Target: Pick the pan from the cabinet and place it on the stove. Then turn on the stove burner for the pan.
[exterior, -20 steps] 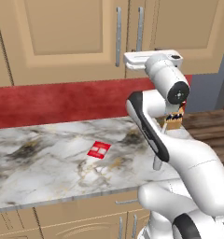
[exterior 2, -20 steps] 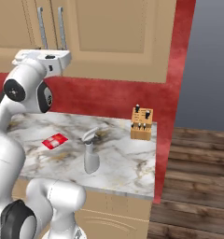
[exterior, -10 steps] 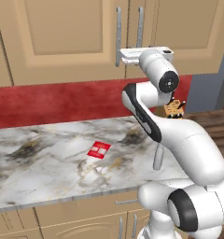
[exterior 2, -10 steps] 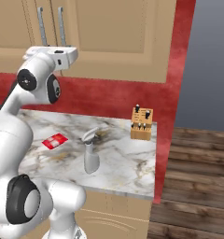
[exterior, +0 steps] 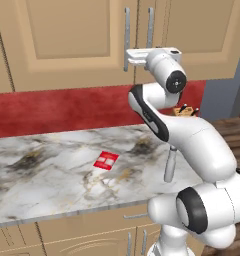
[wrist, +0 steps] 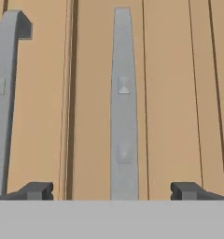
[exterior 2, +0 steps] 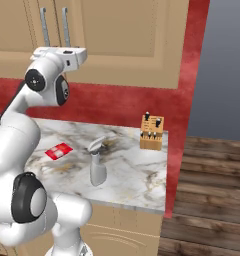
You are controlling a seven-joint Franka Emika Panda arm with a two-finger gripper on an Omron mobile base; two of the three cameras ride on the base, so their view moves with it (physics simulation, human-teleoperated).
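The cabinet [exterior: 72,45] hangs above the counter with both doors closed, so the pan is hidden. My gripper [exterior: 132,56] is raised right in front of the two vertical silver bar handles [exterior: 127,35] at the seam between the doors. In the hand view my gripper [wrist: 112,191] is open, and one bar handle [wrist: 123,107] stands between its fingertips [wrist: 37,190], still a little ahead of them. The other handle [wrist: 4,93] runs along the left edge, across the door seam. The stove is out of view.
On the marble counter [exterior: 37,175] lie a red packet [exterior: 106,160], a grey bottle [exterior 2: 97,167] and a wooden knife block [exterior 2: 152,133] at the right end. A red backsplash [exterior: 52,107] runs behind. Tan drawers [exterior: 92,235] sit below, and a wooden floor [exterior 2: 212,200] lies to the right.
The hand has risen and moved in toward the cabinet doors, ending level with the lower part of the bar handles. Its jaws have stayed open.
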